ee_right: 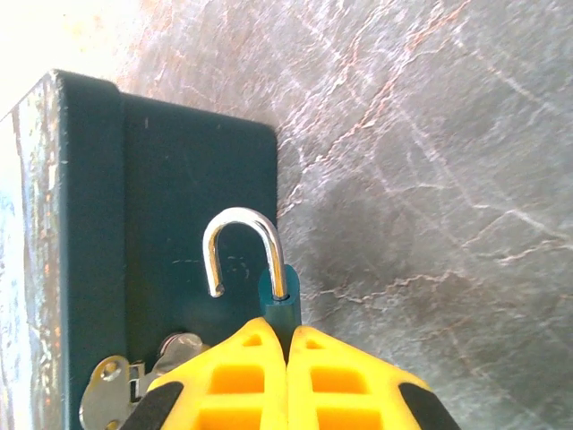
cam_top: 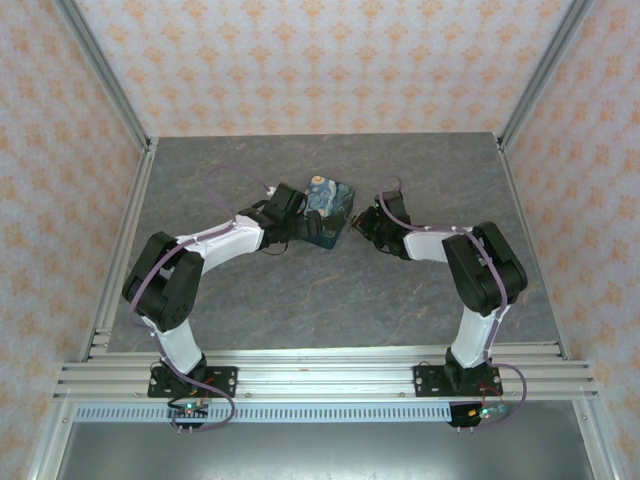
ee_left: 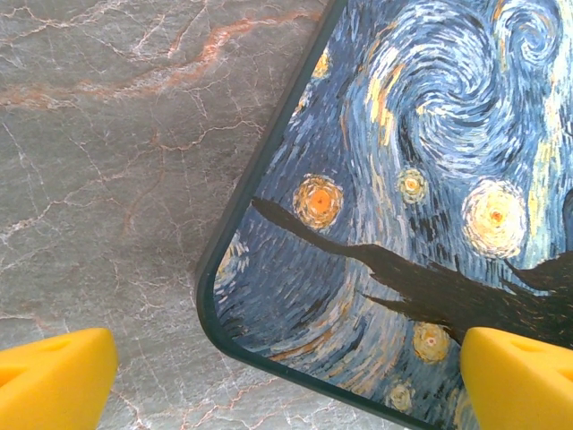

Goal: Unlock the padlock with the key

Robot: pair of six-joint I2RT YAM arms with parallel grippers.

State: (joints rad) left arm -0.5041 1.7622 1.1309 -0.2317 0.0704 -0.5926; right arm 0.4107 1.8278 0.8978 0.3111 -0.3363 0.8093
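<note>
1. My right end effector [ee_right: 286, 339] is fully closed, and its two yellow fingertips pinch the teal body of the padlock [ee_right: 279, 309]. I hold it by the body so that the shackle [ee_right: 240, 226] points up and away from me, free to swing.
2. The padlock is just beside the dark side wall of the box [ee_right: 179, 206], above the worktop [ee_right: 430, 197]. It is near the silver hasp [ee_right: 112, 387] at the lower left.
3. One end of the shackle sits in the body and the other end hangs free in the air. I judge from this that the lock is already open (the main part of the task seems done). The free end does not seem to pass through the hasp, but I cannot be sure at this angle.
4. My left end effector [ee_left: 286, 381] is wide open and holds nothing. It hovers over a corner of the painted lid [ee_left: 430, 161], with one fingertip over the lid and the other over the bare worktop. I think it is there to steady the box if needed.
</note>
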